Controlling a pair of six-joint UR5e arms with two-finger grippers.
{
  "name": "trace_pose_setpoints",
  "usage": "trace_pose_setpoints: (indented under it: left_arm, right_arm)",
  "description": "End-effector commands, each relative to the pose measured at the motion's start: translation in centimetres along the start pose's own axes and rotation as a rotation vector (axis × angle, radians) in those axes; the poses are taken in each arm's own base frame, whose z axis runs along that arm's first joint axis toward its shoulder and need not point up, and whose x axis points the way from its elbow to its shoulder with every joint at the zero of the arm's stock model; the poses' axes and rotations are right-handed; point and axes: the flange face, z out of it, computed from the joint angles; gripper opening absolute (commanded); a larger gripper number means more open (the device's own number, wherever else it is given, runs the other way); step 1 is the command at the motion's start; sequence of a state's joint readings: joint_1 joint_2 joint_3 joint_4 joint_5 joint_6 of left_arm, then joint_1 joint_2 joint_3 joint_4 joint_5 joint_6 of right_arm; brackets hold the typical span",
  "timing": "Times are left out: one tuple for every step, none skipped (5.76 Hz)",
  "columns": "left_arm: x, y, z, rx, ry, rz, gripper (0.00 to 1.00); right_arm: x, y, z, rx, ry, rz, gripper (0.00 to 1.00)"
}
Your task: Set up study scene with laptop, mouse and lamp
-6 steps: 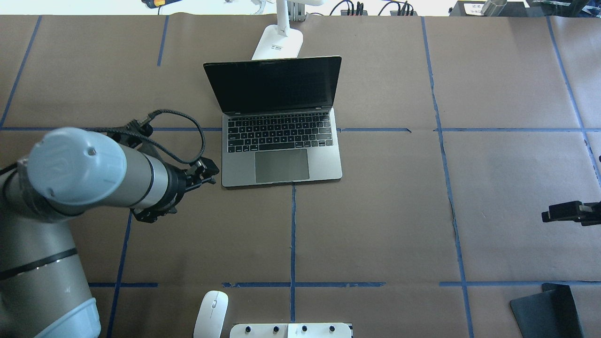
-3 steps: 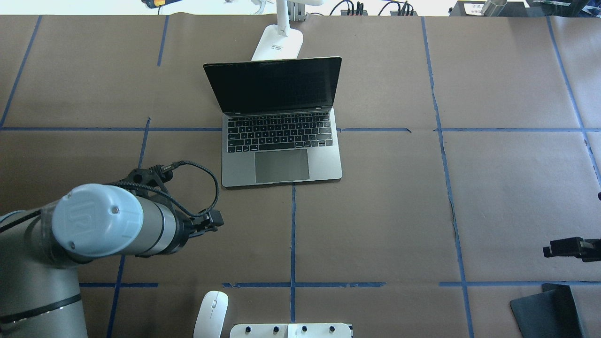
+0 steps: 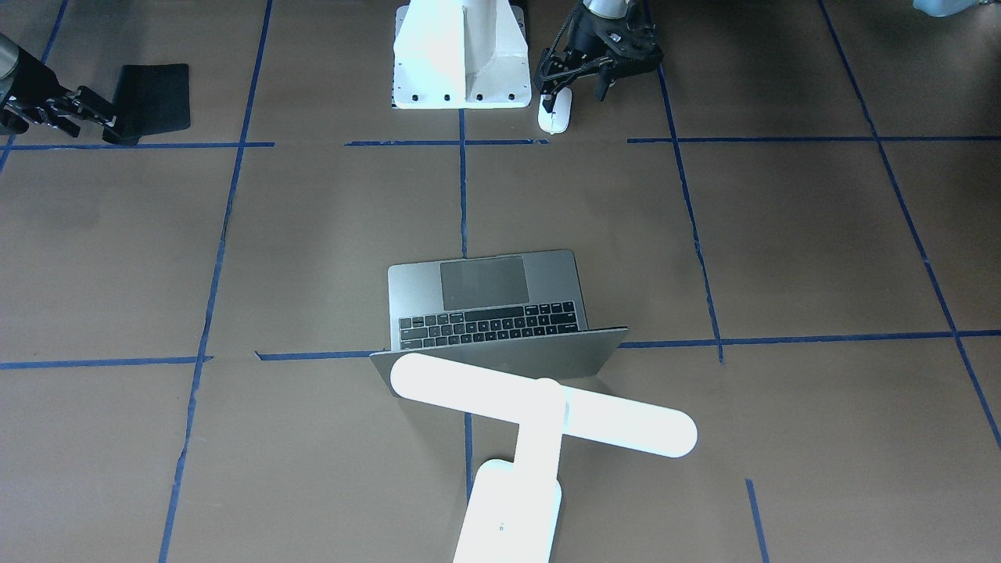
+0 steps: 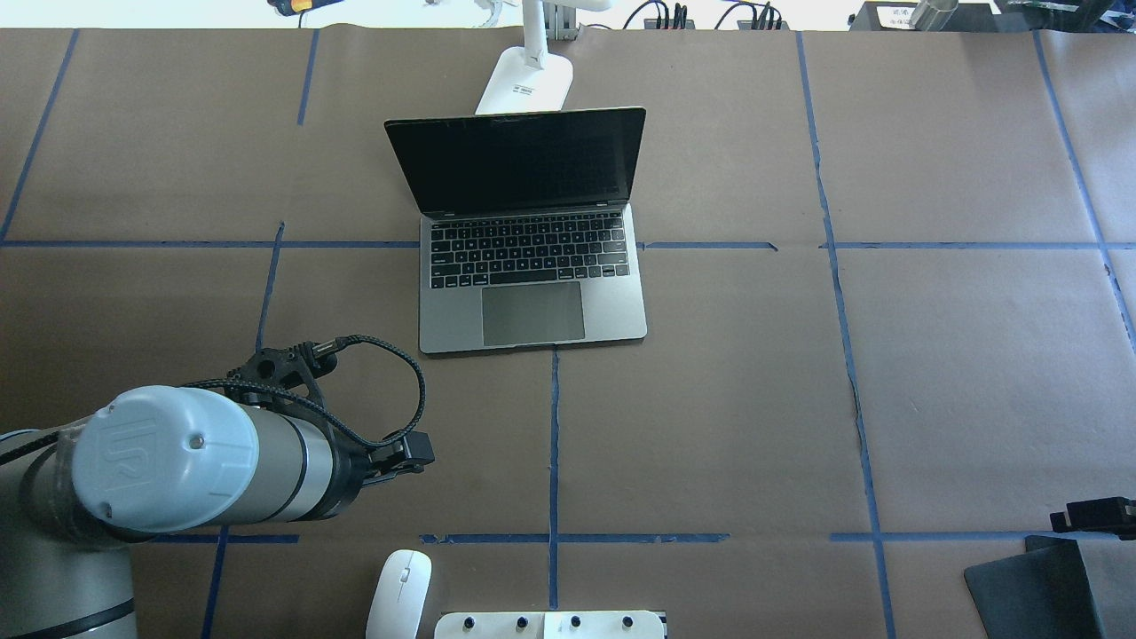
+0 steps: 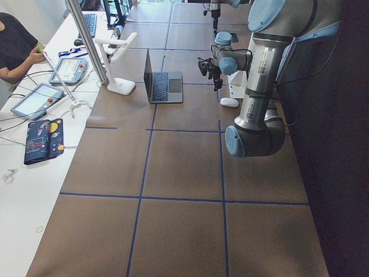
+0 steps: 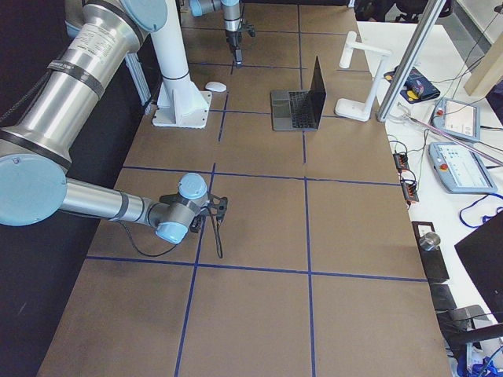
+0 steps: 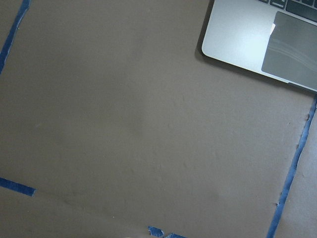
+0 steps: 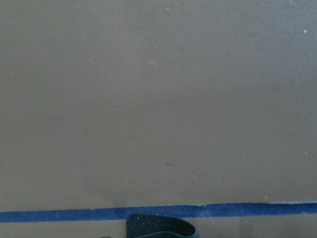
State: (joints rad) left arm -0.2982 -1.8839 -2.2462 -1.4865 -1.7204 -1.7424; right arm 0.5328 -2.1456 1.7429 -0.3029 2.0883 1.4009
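The grey laptop stands open at the table's middle, screen up, and its front corner shows in the left wrist view. The white lamp stands just behind it, with its bar head over the lid. The white mouse lies at the near edge beside the robot's base. My left gripper hangs just above and beside the mouse, its fingers wide apart and empty. My right gripper is open and empty, and is low over the table beside the black mat.
The robot's white flared pedestal stands right next to the mouse. Blue tape lines cross the brown paper cover. An operator, tablets and cables are on the side bench beyond the table's far edge.
My left arm has drawn back from the laptop's left front corner towards the near edge and the mouse. My right gripper has also moved nearer, up to the black mat.
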Motion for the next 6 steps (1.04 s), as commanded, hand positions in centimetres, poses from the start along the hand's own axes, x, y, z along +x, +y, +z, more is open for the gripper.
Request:
trace_pose_setpoints:
  left_arm:
    - [0.1, 0.0, 0.0, 0.000, 0.001, -0.015, 1.00]
    - [0.1, 0.1, -0.1, 0.000, 0.005, -0.064, 1.00]
    - [0.1, 0.1, -0.1, 0.000, 0.005, -0.066, 1.00]
    - [0.1, 0.1, -0.1, 0.000, 0.005, -0.066, 1.00]
    - [0.1, 0.1, 0.0, 0.000, 0.002, -0.066, 1.00]
    - [0.1, 0.1, 0.0, 0.000, 0.002, -0.066, 1.00]
  right_arm:
    - [-0.5, 0.6, 0.6, -0.014, 0.005, 0.015, 0.85]
    - [-0.6, 0.7, 0.8, -0.019, 0.007, 0.019, 0.75]
    - [-0.5, 0.8, 0.7, -0.020, 0.007, 0.025, 0.47]
    - [-0.5, 0.9, 0.9, -0.025, 0.010, 0.022, 0.00]
    - [-1.1, 0.9, 0.7, -0.023, -0.001, 0.017, 0.00]
    - [-2.6, 0.9, 0.0, -0.016, -0.032, 0.004, 0.00]
